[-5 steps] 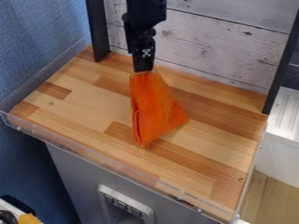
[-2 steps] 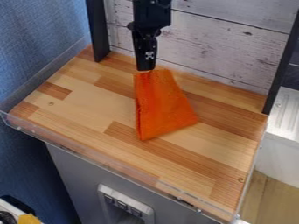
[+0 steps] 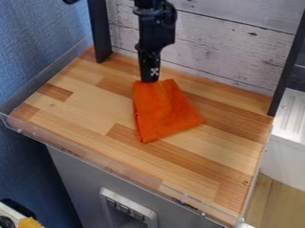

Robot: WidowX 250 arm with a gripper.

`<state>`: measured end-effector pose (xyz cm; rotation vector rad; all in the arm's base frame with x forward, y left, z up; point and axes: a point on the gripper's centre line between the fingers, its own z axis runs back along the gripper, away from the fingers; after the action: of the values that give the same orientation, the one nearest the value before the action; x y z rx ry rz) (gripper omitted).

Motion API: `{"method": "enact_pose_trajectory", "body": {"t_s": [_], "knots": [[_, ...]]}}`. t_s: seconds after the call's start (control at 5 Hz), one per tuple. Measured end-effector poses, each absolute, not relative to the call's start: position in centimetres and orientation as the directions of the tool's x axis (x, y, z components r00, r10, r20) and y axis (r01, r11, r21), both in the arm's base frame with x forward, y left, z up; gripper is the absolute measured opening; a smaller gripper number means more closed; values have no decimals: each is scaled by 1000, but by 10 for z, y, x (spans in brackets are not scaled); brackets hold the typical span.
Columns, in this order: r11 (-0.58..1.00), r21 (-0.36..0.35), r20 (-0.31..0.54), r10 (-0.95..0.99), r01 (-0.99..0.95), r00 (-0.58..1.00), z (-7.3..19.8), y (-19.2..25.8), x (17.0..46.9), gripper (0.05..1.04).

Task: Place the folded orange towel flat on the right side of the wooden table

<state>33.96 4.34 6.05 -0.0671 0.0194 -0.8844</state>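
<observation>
Gripper [image 3: 149, 81]: pointing down over the tabletop [image 3: 77, 100], nearer the far edge than the near one. Its state: closed, with the upper end of the orange cloth [image 3: 162, 113] pinched at the tips. The arm [image 3: 156, 26] above it enters from the top of the view.

Cloth: one end at the gripper, the rest spread toward the near edge. It is narrower at the gripper and wider below, with one corner directed at the near edge and another at the right edge. Shallow creases noted near the gripped end. The lower part lies on the tabletop; whether the gripped end also touches the wood cannot be determined.

Tabletop: wood, in strips of light and darker brown. A small round mark is present near the left corner, and a screw [image 3: 246, 183] near the right edge, toward the near right corner. A clear rim [image 3: 107, 165] runs along the near edge.

Surroundings: pale boards [image 3: 226, 49] stand behind the far edge, between a black post [image 3: 100, 31] at the far left corner and a second upright [image 3: 288, 67] at the far right corner. A blue wall [image 3: 39, 44] is beyond the left edge. A white ribbed surface [image 3: 290, 113] is beyond the right edge. Below the near edge: a grey cabinet [image 3: 74, 171] with a switch panel [image 3: 124, 208].
</observation>
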Motion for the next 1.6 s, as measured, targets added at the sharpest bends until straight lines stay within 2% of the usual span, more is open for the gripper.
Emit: {"method": "enact_pose_trajectory", "body": {"t_s": [0.4,0.6,1.0,1.4,1.6], "knots": [[643,-67,-37,-766,763,642,29,51,345,59],[649,-46,-59,-761,759,646,15,56,351,59],[702,24,-83,-708,712,701,10,57,360,59],[872,94,-57,-477,480,877,9,27,358,59],[925,105,-15,-365,364,931,11,-4,352,59]]}}
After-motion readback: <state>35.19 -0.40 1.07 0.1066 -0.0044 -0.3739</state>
